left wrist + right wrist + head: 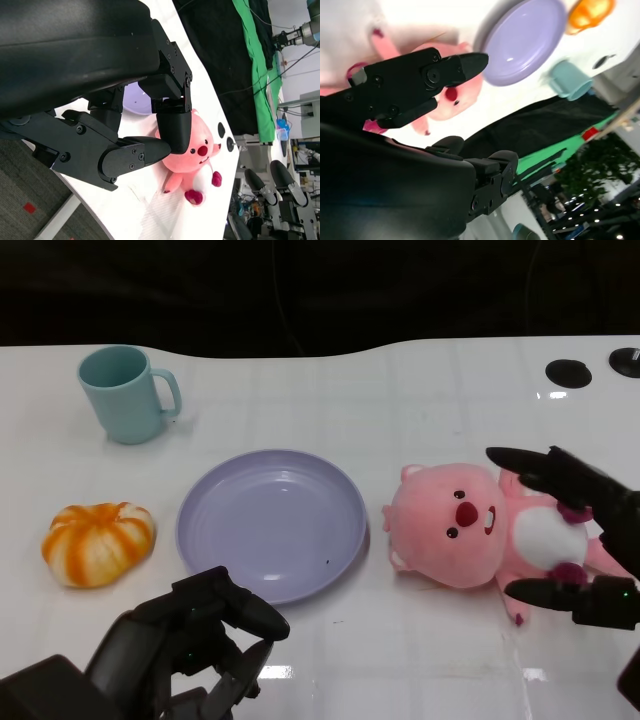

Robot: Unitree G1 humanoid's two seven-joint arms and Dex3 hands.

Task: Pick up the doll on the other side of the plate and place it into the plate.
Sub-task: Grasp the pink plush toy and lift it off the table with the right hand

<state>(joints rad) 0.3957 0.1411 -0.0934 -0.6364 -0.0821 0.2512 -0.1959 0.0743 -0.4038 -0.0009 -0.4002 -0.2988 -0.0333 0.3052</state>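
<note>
Right robot hand point(585, 540) was spread wide astride the pink doll point(470, 525) lying beside the plate point(271, 523); I judged closing on its torso, not its limbs, best.

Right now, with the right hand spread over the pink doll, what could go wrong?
1. The right hand brackets only the body of the pink plush doll; the big head may droop or slip on lifting.
2. The shallow lilac plate lies close beside the doll; dragging the doll could push it.
3. The left hand hovers near the plate's rim and could get in the way.
</note>
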